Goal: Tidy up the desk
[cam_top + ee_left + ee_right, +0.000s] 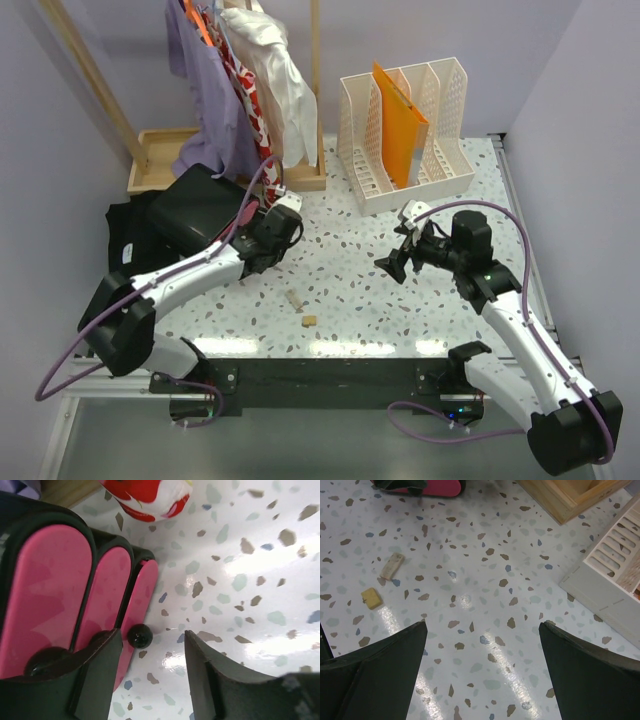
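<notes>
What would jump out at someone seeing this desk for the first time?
The bright orange folder standing in the white file organizer at the back right, and the garments hanging at the back left. On the left, a black drawer unit with pink fronts sits right at the open left gripper. A small wooden block and a yellow piece lie loose near the front edge of the desk.

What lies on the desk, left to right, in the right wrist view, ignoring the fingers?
Small yellow block → pale wooden oblong block → light wooden tray corner → white slotted plastic file organiser.
</notes>
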Motion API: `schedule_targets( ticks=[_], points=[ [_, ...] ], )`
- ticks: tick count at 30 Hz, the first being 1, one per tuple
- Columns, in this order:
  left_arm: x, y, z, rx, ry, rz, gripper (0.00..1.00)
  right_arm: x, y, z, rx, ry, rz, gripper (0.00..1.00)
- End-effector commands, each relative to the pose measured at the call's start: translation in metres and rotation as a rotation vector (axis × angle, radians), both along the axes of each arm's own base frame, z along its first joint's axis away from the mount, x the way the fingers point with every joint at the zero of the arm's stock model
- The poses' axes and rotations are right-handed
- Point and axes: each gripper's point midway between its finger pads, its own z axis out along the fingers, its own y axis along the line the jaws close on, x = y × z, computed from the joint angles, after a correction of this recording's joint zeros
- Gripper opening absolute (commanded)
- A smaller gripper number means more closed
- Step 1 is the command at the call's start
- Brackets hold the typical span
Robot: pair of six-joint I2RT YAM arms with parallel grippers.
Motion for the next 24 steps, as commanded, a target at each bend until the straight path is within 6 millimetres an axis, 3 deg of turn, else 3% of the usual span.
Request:
schedule_targets(
  ticks=[1,8,15,23,24],
  points=[
    [-0.003,-0.014,0.043,-0.182,-0.094,-0.045,0.6,0.002,0.001,0.007,0.01,-0.043,0.012,0.99],
    [-0.025,-0.008,0.055,-0.317,-0.13,-0.035,0.71,0.002,0.001,0.005,0.008,-0.041,0.011,0.99],
    [-0.041,-0.003,0.064,-0.523,-0.208,0.038,1.0,0.002,0.0,0.005,0.011,-0.038,0.01,0.99],
    [-0.039,0.014,0.034,-0.652,-0.234,0.323,1.0,0.002,0.0,0.006,0.012,-0.04,0.011,0.99],
    [-0.039,0.016,0.023,-0.632,-0.214,0.355,1.0,0.002,0.0,0.005,0.011,-0.037,0.011,0.99]
  ],
)
